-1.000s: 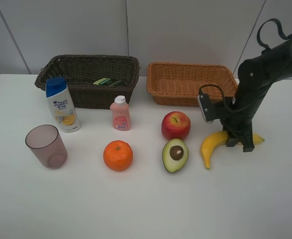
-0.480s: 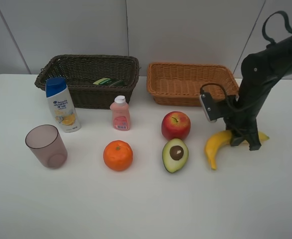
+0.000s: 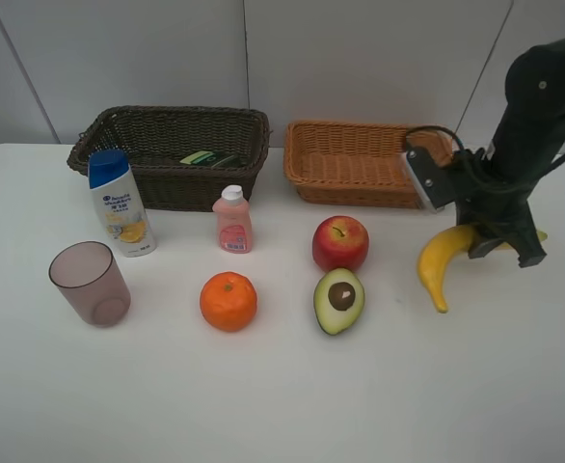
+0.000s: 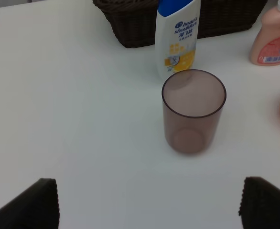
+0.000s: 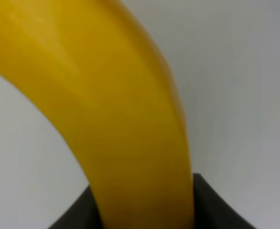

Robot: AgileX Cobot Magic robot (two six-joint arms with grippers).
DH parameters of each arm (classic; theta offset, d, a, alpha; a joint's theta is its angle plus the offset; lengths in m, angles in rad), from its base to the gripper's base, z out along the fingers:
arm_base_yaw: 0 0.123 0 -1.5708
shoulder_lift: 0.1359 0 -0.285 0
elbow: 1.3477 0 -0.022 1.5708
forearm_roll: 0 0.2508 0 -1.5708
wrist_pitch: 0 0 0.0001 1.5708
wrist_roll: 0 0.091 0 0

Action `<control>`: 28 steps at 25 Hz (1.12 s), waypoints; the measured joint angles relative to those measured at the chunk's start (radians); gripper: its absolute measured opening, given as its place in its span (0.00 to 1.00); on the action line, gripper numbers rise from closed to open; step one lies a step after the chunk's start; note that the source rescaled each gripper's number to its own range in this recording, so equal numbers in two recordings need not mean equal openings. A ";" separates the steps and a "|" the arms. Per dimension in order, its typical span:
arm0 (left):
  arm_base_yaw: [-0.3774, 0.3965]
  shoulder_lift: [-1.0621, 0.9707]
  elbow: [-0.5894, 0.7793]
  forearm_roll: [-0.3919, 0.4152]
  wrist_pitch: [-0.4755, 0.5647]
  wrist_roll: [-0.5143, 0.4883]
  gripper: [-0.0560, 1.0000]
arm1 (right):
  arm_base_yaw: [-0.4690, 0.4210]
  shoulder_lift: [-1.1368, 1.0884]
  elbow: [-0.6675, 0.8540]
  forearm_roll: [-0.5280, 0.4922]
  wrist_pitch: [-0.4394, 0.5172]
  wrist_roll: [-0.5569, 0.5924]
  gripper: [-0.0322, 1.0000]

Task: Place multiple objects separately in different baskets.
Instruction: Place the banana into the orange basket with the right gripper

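The right gripper (image 3: 502, 253) is clamped tight on the yellow banana (image 3: 441, 262), which sits well to the right of the red apple (image 3: 340, 243); the fingers pinch the fruit near its stem end, and the long curved body hangs out and down toward the white table (image 3: 282, 405) - whether the low tip touches the surface cannot be told. In the right wrist view the banana fills most of the picture, wedged between the two dark fingers (image 5: 216, 210).

The left gripper (image 4: 148, 205) stands spread wide with nothing between its fingers; its wrist view looks on the translucent mauve cup (image 4: 193, 110), upright and far to the left of the apple.

The light orange-tan basket (image 3: 350, 188) stands just behind the apple; the dark brown basket (image 3: 181, 183) stands behind and to the left of it, with the flat green package lying inside. The halved avocado (image 3: 339, 300) lies just in front of the apple, cut face up; the orange (image 3: 228, 301) sits in front and to the left; the small pink bottle (image 3: 232, 222) stands to the apple's left - farther left stands the white blue-capped shampoo bottle (image 3: 119, 204).
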 joint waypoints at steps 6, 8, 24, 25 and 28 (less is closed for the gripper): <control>0.000 0.000 0.000 0.000 0.000 0.000 1.00 | 0.000 -0.070 -0.005 -0.002 0.005 0.001 0.03; 0.000 0.000 0.000 0.000 0.000 0.000 1.00 | 0.000 -0.072 -0.034 -0.002 0.018 0.022 0.03; 0.000 0.000 0.000 0.000 0.000 0.000 1.00 | 0.000 0.031 -0.380 0.069 -0.091 0.155 0.03; 0.000 0.000 0.000 0.000 0.000 0.000 1.00 | 0.000 0.054 -0.403 0.071 -0.107 0.167 0.03; 0.000 0.000 0.000 0.000 0.000 0.000 1.00 | 0.000 0.119 -0.464 0.072 -0.164 0.216 0.03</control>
